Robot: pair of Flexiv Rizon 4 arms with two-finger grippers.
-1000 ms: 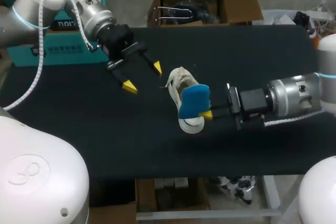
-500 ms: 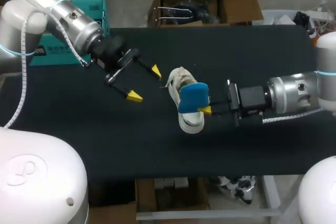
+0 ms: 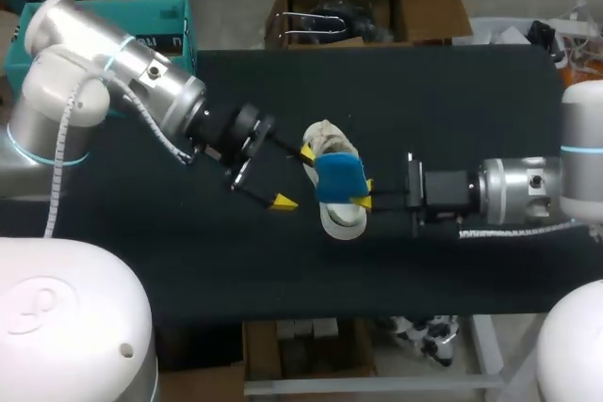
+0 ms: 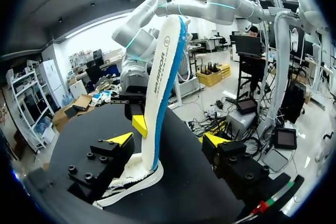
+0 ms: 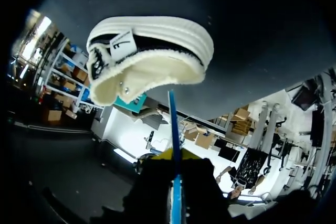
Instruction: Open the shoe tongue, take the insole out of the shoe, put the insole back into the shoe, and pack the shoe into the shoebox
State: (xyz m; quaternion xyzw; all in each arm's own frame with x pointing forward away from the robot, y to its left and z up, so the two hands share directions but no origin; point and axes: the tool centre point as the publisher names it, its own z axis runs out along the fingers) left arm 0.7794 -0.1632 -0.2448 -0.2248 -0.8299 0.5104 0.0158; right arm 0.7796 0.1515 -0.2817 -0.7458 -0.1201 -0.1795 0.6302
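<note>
The right end effector (image 3: pixel 364 193) is clenched on the insole (image 3: pixel 341 176). In the right wrist view the blue sheet runs edge-on straight out from between its dark fingers (image 5: pixel 195 179), pinched from both sides, with a bit of yellow tip showing beside it. The insole stands upright over the shoe (image 3: pixel 339 223). Its white face and blue rim rise tall in the left wrist view, and its lower end comes down at the shoe's fleecy opening, though whether it sits inside or just touches the collar cannot be told. The left end effector (image 3: pixel 294 177) is released. Its two yellow-tipped fingers (image 4: pixel 122 139) are spread wide to either side of the insole, one close beside the white face and the other well apart on the blue side, and neither is seen touching it. In that same view one yellow tip of the right end effector (image 4: pixel 139 124) shows pressed against the insole's white face, above the shoe. The shoe is white with dark sides and a ribbed sole, and it lies near the middle of the black surface (image 3: pixel 452 101). The left arm (image 3: pixel 141 91) comes in from the far-left corner of the surface. The right arm (image 3: pixel 528 190) reaches in level from the right edge.
</note>
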